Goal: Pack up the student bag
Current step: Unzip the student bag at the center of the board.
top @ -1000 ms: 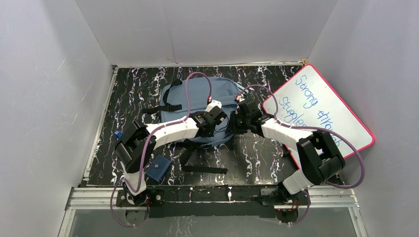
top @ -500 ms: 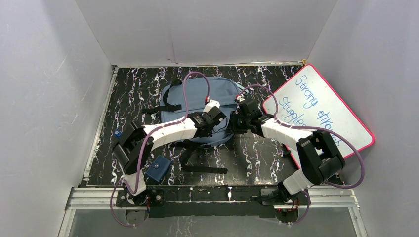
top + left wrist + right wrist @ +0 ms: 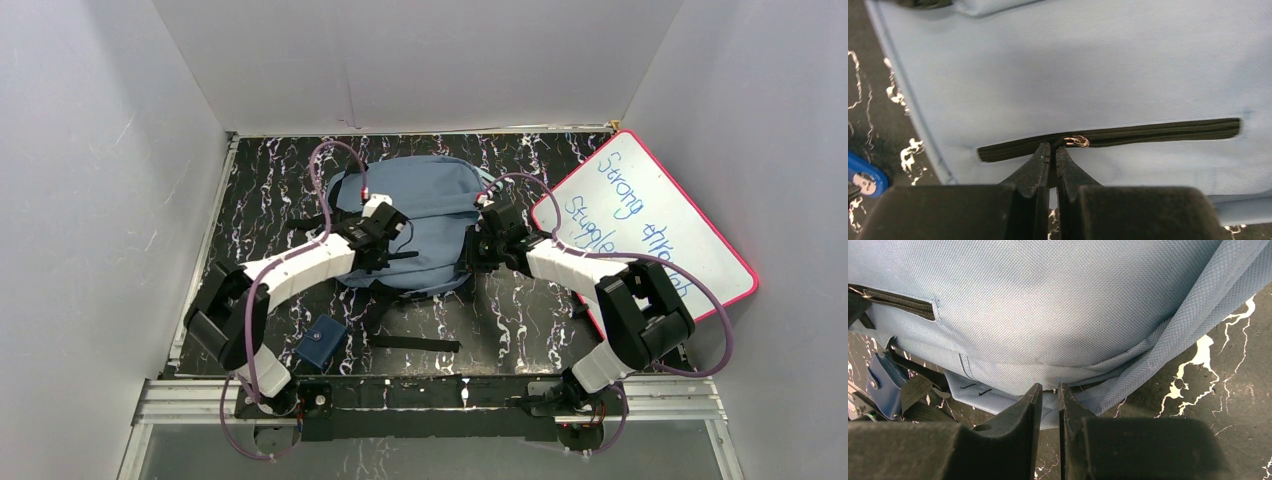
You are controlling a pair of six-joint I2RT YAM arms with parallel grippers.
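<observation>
Left gripper [image 3: 1053, 150]: now further left over the student bag [image 3: 430, 200] than a second ago, fingers clenched on the front-pocket zipper [image 3: 1158, 131] beside its metal slider [image 3: 1076, 141]; probably drawing the pocket open for packing. Bag: flat, centre-rear of the table. Right gripper [image 3: 1049, 389]: unmoved, pinching the bag's lower hem, apparently anchoring it. Surface: black marbled table [image 3: 520, 320]; small blue pouch [image 3: 321, 342] near left, whiteboard [image 3: 650, 220] at right. Room: plain white walls [image 3: 100, 200].
</observation>
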